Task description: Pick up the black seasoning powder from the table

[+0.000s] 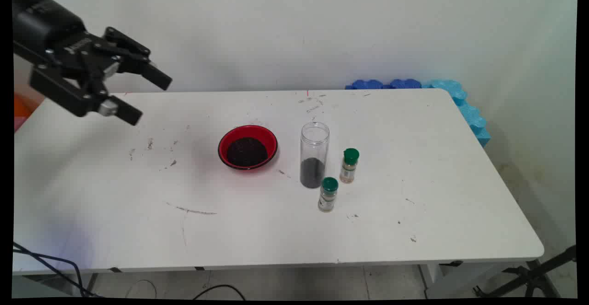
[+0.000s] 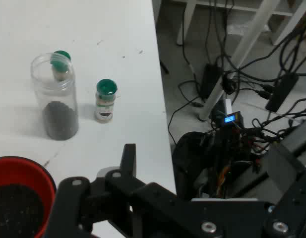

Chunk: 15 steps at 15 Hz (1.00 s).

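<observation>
Main view, left to right: the black two-finger hand (image 1: 148,97) hangs high at the upper left, its fingers spread apart and grasping nothing, well clear of the white surface (image 1: 257,231). Near centre sits a round red bowl (image 1: 247,147) filled with dark granules. At its 3 o'clock stands a tall clear plastic jar (image 1: 314,154), uncapped, with a dark granular layer in its lower third. A small green-capped spice bottle (image 1: 327,194) stands at the jar's 5 o'clock, just beside it; a second green-capped spice bottle (image 1: 349,165) stands at the jar's 3 o'clock. Blue foam blocks (image 1: 460,100) line the far right corner.

Hand view: only this view shows the cables and electronics (image 2: 237,124) on the floor beyond the surface's edge. The bowl (image 2: 19,198) shows at lower left, and one bottle is seen through the jar (image 2: 56,99).
</observation>
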Motion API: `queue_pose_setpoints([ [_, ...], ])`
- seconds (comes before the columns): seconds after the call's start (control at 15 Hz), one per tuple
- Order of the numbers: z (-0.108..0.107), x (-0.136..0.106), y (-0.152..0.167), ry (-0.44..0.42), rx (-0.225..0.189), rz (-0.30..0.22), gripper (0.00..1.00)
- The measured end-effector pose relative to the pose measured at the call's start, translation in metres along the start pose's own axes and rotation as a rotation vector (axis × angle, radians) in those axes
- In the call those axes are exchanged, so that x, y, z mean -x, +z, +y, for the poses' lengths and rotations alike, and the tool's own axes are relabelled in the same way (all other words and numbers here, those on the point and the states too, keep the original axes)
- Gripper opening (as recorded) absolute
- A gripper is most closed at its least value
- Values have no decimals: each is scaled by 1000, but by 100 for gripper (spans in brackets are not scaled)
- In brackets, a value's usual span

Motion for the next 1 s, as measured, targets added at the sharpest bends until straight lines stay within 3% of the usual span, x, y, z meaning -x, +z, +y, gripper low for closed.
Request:
queue_pose_setpoints([
  [0.27,-10,-1,28,-29,-54,-5,100],
  [1.0,-44,-4,150,-87,-244,-29,100],
])
